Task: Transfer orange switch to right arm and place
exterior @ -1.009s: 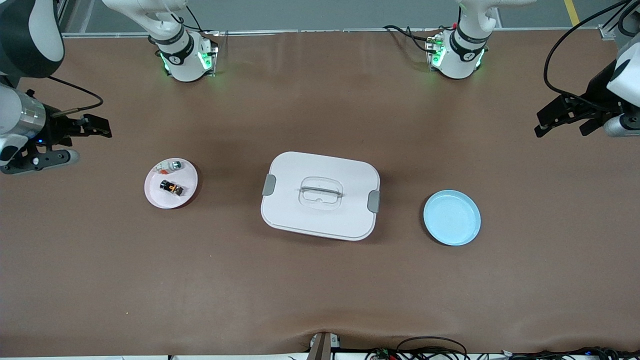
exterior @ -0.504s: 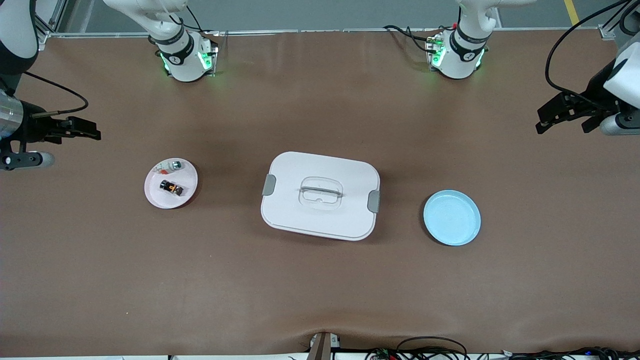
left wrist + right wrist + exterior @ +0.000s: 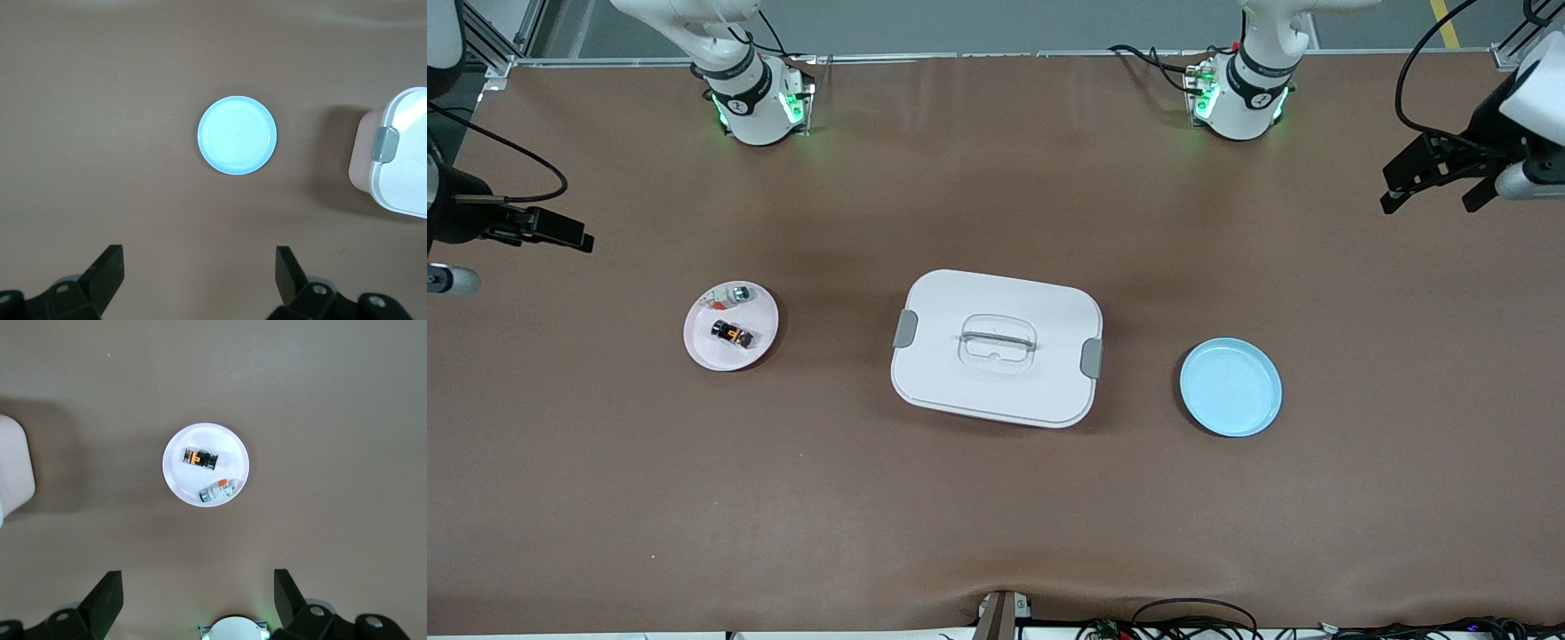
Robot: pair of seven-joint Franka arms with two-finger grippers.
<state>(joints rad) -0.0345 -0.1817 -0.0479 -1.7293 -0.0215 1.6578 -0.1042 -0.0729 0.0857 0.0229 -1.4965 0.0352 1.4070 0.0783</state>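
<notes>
The orange switch (image 3: 732,334), a tiny black part with an orange band, lies on a small pale pink plate (image 3: 760,338) toward the right arm's end of the table. It also shows in the right wrist view (image 3: 201,458), on the plate (image 3: 180,477). My right gripper (image 3: 560,233) is open and empty, up in the air over the table's edge at that end; its own view (image 3: 198,600) shows the fingers wide apart. My left gripper (image 3: 1436,182) is open and empty over the table's other end, with its fingers wide apart in its own view (image 3: 198,280).
A small white-and-silver piece (image 3: 727,296) lies on the same plate beside the switch. A white lidded box (image 3: 1049,391) with grey clips stands mid-table. A light blue plate (image 3: 1231,387) sits toward the left arm's end. Both arm bases stand at the table's edge farthest from the front camera.
The right gripper has drawn back toward its end of the table. The left gripper has shifted toward the bases' edge. The things on the table have not moved.
</notes>
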